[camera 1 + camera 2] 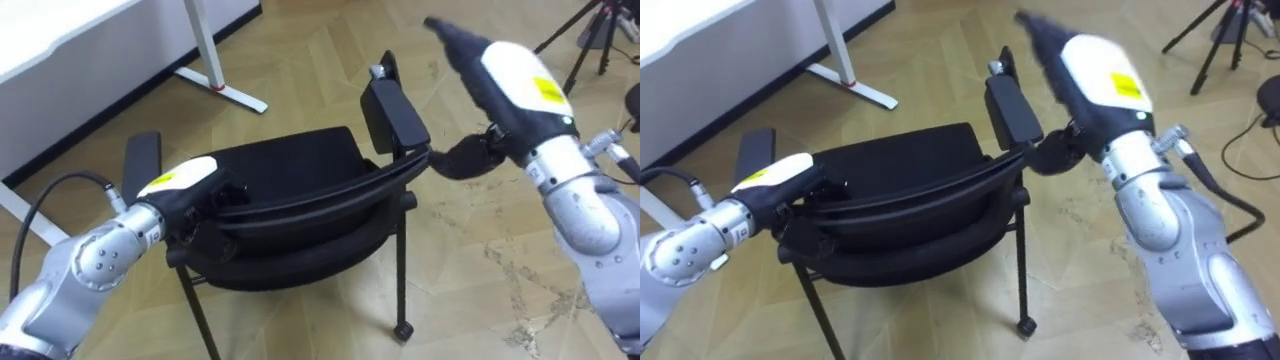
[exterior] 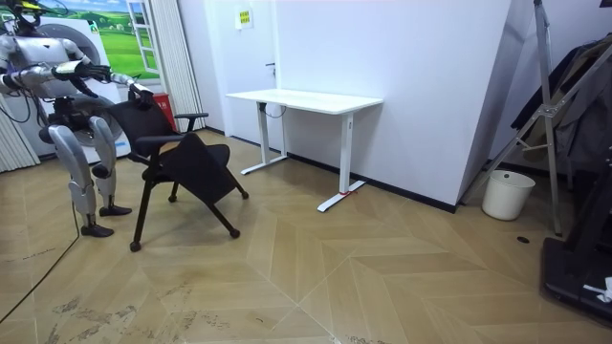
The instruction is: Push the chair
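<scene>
Left eye: chair point(image 1: 285, 160) stands just on my side of the desk point(image 1: 60, 40), back rail point(image 1: 320, 190) toward me. L hand point(image 1: 185, 180) lies on the rail end nearer the desk. Its fingers are lost against the black, so can't tell if they're clenched. R hand point(image 1: 505, 80) is up above the other end, fingers straight, holding nothing.

Room view: seat faces the desk.

Right eye: rail's long axis runs across me, L to R. Risk: a shove w/ L only would prob. swing the chair round, or run it into the desk foot point(image 1: 855, 88).
</scene>
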Available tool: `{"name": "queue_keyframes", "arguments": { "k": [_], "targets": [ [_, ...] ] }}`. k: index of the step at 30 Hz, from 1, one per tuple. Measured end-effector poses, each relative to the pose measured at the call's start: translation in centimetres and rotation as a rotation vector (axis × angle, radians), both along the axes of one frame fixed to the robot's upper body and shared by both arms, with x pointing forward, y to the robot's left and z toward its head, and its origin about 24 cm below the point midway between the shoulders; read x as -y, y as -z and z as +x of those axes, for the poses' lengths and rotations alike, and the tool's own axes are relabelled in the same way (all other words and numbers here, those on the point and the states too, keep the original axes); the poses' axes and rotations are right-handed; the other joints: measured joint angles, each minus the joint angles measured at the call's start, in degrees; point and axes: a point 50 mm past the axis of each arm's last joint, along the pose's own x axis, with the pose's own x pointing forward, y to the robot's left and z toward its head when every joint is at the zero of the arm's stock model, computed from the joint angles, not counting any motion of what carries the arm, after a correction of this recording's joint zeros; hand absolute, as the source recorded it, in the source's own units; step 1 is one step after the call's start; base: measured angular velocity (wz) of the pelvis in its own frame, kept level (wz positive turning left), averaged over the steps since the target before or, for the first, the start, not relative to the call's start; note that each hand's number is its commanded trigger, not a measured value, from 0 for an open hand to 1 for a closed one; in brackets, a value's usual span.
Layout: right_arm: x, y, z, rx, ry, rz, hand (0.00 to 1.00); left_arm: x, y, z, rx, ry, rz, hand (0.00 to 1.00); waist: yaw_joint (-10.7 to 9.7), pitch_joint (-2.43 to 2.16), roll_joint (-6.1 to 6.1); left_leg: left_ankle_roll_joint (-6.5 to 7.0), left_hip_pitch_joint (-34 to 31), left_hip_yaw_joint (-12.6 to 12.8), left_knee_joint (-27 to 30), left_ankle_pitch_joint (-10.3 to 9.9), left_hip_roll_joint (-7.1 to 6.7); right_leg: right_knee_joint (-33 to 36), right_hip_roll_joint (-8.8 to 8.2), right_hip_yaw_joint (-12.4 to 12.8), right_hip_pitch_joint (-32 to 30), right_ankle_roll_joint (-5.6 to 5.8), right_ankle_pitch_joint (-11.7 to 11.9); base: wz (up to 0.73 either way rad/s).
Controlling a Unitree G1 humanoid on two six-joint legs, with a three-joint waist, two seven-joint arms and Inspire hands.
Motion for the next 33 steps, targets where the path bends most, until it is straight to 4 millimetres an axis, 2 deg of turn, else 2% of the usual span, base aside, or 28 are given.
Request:
{"name": "queue_keyframes", "arguments": {
  "k": [8,14,27,33],
  "targets": [
    [-2.1,2.2,-0.7,-0.253,-0.173,-0.113,0.0,0.5,-0.6,0.7,0.029,0.042,0.02,1.0,1.4,0.19,-1.43,0.0,-0.15,-0.48,0.03,0.0,-0.02,0.11,0.01,0.07,0.04,-0.03,0.02,0.0],
    [-2.3,2.8,-1.0,-0.377,-0.226,-0.176,0.0,0.9,-0.8,1.1,0.032,0.06,0.033,1.0,2.15,0.13,-1.8,0.0,-0.06,-0.98,-0.07,0.0,-0.06,0.04,0.08,-0.02,0.44,-0.03,0.01,0.01],
    [-2.5,3.2,-1.2,-0.476,-0.273,-0.215,0.0,1.2,-1.0,1.4,0.046,0.08,0.032,1.0,2.71,0.14,-1.6,0.0,-0.14,-1.35,-0.29,0.0,-0.03,-0.35,0.2,-0.15,0.47,-0.06,0.04,0.0],
    [-2.2,4.2,-0.9,-0.5,-0.26,-0.195,0.0,2.1,-1.0,1.6,0.046,0.112,0.028,1.0,3.19,0.06,-1.19,0.0,-0.16,-2.24,-0.04,0.0,0.09,-1.62,0.08,-1.59,1.65,-0.09,0.37,0.11]
  ]
}}
